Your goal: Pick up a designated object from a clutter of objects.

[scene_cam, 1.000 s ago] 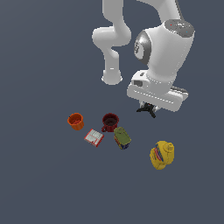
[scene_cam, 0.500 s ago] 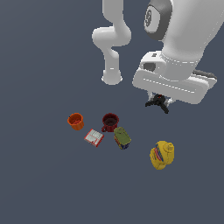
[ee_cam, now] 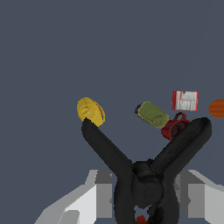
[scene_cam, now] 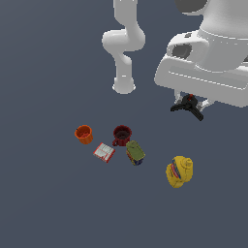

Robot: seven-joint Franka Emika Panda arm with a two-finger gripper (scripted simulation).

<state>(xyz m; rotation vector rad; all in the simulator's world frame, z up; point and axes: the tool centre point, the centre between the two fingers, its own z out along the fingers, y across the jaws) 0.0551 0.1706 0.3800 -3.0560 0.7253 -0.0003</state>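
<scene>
The black clamp (scene_cam: pixel 187 106), with splayed thin legs and a tiny red spot, hangs in the air under the big white hand, well above the floor. My gripper (scene_cam: pixel 193 100) is shut on it; only the finger ends show beside it. In the wrist view the clamp (ee_cam: pixel 148 175) fills the foreground between the two grey-white fingers (ee_cam: pixel 94 199), its two legs spreading away from my gripper (ee_cam: pixel 146 203). The other clutter lies far below and apart from the clamp.
On the floor lie an orange cup (scene_cam: pixel 84 134), a dark red mug (scene_cam: pixel 121 135), a red-and-white flat box (scene_cam: pixel 104 152), a green-blue can (scene_cam: pixel 135 152) and a yellow bottle-like thing (scene_cam: pixel 179 171). The arm's white base (scene_cam: pixel 124 86) stands behind them.
The hand has risen and moved toward the exterior view's right with the clamp held in it, and looms larger. The objects on the floor have not moved.
</scene>
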